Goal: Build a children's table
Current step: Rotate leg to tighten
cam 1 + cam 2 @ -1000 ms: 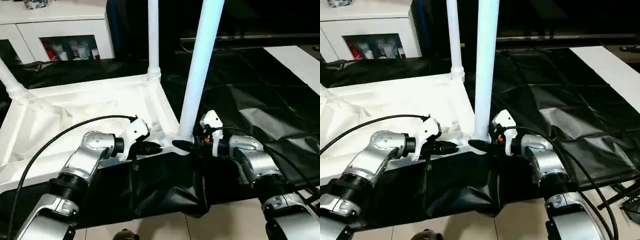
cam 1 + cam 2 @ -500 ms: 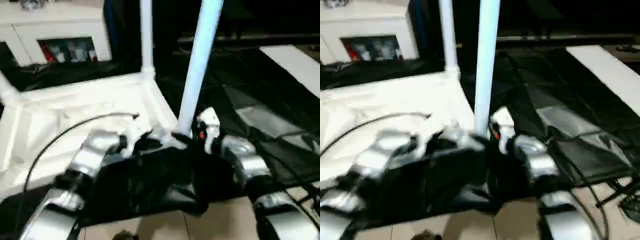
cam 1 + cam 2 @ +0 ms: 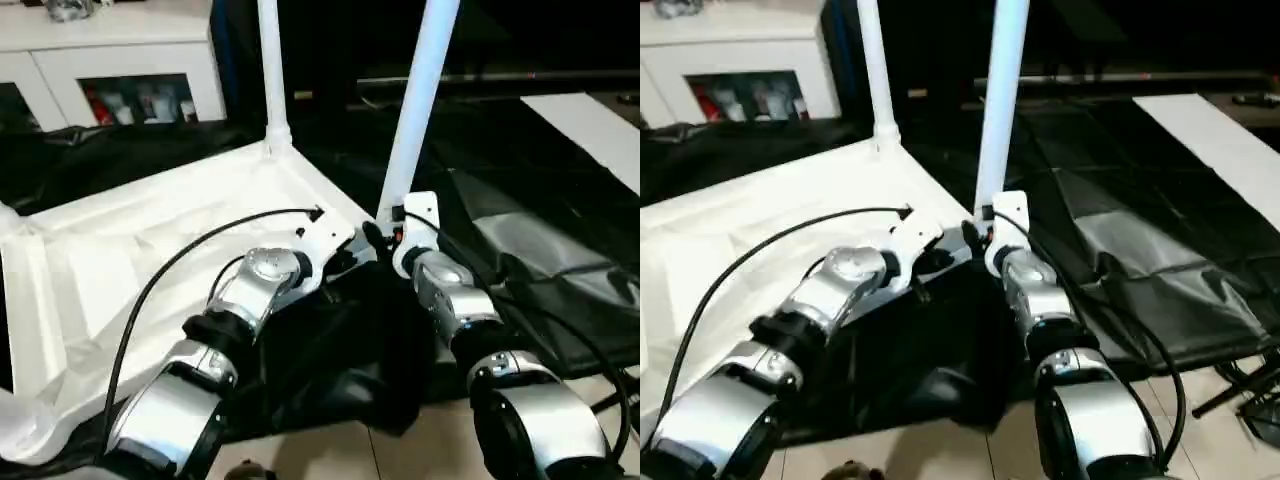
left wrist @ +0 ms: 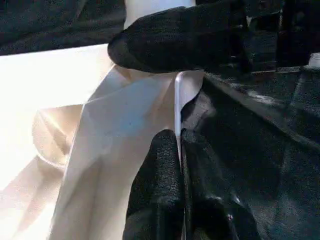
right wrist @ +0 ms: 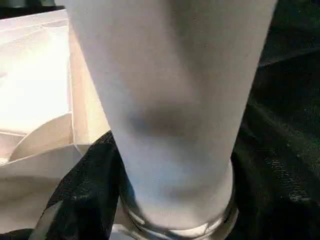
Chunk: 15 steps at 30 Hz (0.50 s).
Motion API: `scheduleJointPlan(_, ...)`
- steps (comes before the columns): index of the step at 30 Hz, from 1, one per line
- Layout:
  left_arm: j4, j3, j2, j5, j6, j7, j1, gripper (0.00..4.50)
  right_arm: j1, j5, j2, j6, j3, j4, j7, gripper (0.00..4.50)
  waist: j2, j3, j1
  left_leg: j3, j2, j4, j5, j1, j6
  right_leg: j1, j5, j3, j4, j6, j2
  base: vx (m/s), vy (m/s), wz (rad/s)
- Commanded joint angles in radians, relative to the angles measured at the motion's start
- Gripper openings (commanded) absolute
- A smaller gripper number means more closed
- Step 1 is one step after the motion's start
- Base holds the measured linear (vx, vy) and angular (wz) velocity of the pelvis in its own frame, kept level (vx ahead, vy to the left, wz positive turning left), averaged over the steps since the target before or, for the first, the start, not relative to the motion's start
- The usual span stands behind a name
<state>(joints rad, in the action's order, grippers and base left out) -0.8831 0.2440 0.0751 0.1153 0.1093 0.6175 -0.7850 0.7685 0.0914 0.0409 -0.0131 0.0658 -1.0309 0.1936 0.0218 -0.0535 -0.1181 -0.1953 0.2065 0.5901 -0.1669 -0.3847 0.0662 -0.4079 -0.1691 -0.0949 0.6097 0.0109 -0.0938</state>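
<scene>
Both grippers meet at the near right corner of the upturned tabletop. Left gripper, at the end of its silver forearm, has its two black fingers pressed together on the thin white rim of the tabletop, the edge pinched between them; in its wrist view another black finger lies across just beyond, against the base of the leg. Right gripper sits at the foot of the near leg, right beside the left gripper, and the leg's lower end stands directly in front of its wrist camera, seated in a round corner socket; whether its fingers are closed on the leg I cannot tell. That leg rises from the corner with its long axis close to vertical, leaning slightly away to the right as it climbs out of the top of the head view. A second leg stands upright in the far corner beyond the grippers, its ribbed collar at the socket. The tabletop lies underside up, its long side running away to the left of the grippers, resting on the black-draped work table. Black cloth bunches beneath both wrists at the table's near edge. A white cabinet stands far behind to the left.
</scene>
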Motion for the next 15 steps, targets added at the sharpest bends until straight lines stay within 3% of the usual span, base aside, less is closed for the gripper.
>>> scheduleJointPlan(1, -0.007, -0.003, 0.011, 0.016, -0.042, -0.053, -0.034, 0.0, -0.002, 0.008, -0.033, -0.001, -0.015, -0.026, 0.019, 3.42, -0.007, 0.079, -0.001, 0.016, 0.024, -0.065, -0.186, 0.015, -0.039, 0.053, -0.16, 0.049, -0.069, 0.206, -0.065, 0.0, 0.0, 0.0)
scheduleJointPlan(4, -0.013, 0.001, 0.021, 0.012, -0.083, -0.021, -0.03, 0.0, 0.008, 0.021, -0.031, -0.038, 0.005, -0.039, 0.025, 3.47, -0.006, 0.076, 0.002, 0.017, 0.025, -0.067, -0.205, 0.016, -0.045, 0.052, -0.179, 0.048, -0.071, 0.211, -0.066, 0.0, 0.0, 0.0)
scheduleJointPlan(7, -0.01, 0.005, 0.024, 0.011, -0.114, 0.004, -0.027, 0.0, 0.009, 0.003, -0.024, -0.045, -0.004, -0.034, 0.032, 3.84, -0.008, 0.074, 0.006, 0.016, 0.026, -0.069, -0.232, 0.018, -0.036, 0.051, -0.226, 0.049, -0.077, 0.204, -0.066, 0.0, 0.0, 0.0)
scheduleJointPlan(11, -0.005, 0.004, 0.025, 0.007, -0.139, 0.026, -0.021, 0.0, -0.005, -0.027, -0.002, -0.056, -0.022, -0.011, 0.031, 3.93, -0.012, 0.074, 0.003, 0.015, 0.027, -0.068, -0.209, 0.018, -0.037, 0.051, -0.225, 0.05, -0.074, 0.204, -0.067, 0.0, 0.0, 0.0)
scheduleJointPlan(12, 0.008, -0.001, 0.027, 0.0, -0.155, 0.038, -0.014, 0.0, -0.05, -0.059, 0.037, -0.049, -0.059, 0.07, 0.065, 3.93, -0.014, 0.072, 0.003, 0.015, 0.026, -0.068, -0.202, 0.015, -0.04, 0.052, -0.215, 0.05, -0.075, 0.201, -0.065, 0.0, 0.0, 0.0)
scheduleJointPlan(15, 0.005, -0.012, 0.028, -0.003, -0.18, 0.016, -0.014, 0.0, -0.119, -0.031, 0.066, -0.007, -0.063, 0.202, 0.144, 3.93, -0.015, 0.074, -0.004, 0.014, 0.026, -0.067, -0.191, 0.016, -0.058, 0.054, -0.192, 0.051, -0.073, 0.191, -0.065, 0.0, 0.0, 0.0)
